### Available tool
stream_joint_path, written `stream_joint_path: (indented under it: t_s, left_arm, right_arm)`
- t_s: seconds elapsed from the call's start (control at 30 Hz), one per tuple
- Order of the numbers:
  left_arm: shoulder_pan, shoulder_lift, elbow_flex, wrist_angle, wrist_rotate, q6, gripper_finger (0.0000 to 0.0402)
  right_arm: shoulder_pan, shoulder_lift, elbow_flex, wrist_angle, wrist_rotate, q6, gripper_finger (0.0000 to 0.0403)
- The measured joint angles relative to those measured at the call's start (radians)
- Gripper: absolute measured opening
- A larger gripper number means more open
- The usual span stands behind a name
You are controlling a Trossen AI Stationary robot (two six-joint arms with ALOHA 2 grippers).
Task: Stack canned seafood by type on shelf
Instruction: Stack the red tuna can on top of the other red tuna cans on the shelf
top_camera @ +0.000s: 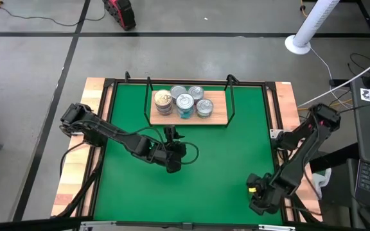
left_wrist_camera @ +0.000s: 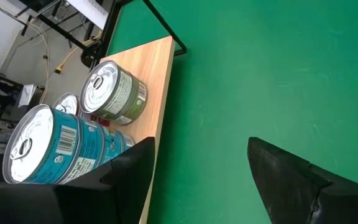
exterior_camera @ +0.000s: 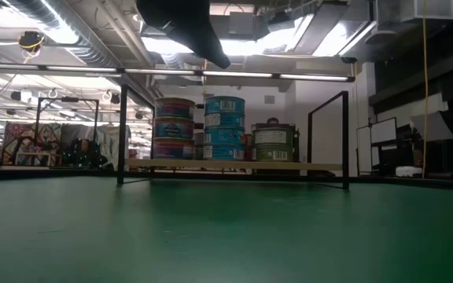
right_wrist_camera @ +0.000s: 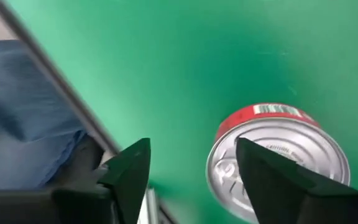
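Your right gripper (right_wrist_camera: 191, 180) hangs spread and empty just above a red-sided tin (right_wrist_camera: 277, 159) with a ring-pull silvery lid, lying on the green mat (top_camera: 236, 160) near its front right corner. You look to be at the pickup: lower, straddle the round rim, then close. Your left gripper (left_wrist_camera: 197, 180), also spread and empty, waits before the light-wood shelf (top_camera: 220, 114), where tins (top_camera: 184, 102) already stand stacked between thin black wire uprights.

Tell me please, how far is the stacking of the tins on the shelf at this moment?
Mostly done, it seems: the shelf already carries sorted piles, a teal stack, a red-banded stack and a green-labelled tin. In hand: nothing yet; the right gripper, jaws open, hovers over one red tin on the green mat. The left gripper waits open near the shelf. Left: placing that tin.
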Motion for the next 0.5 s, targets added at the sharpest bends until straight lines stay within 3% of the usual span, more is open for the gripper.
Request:
stream_joint_path:
  t_s: [0.5]
  left_arm:
    - [0.0,0.0,0.0,0.0,0.0,-0.005,0.0253]
  right_arm:
    - [0.0,0.14,0.005,-0.003,-0.011,0.002,0.0248]
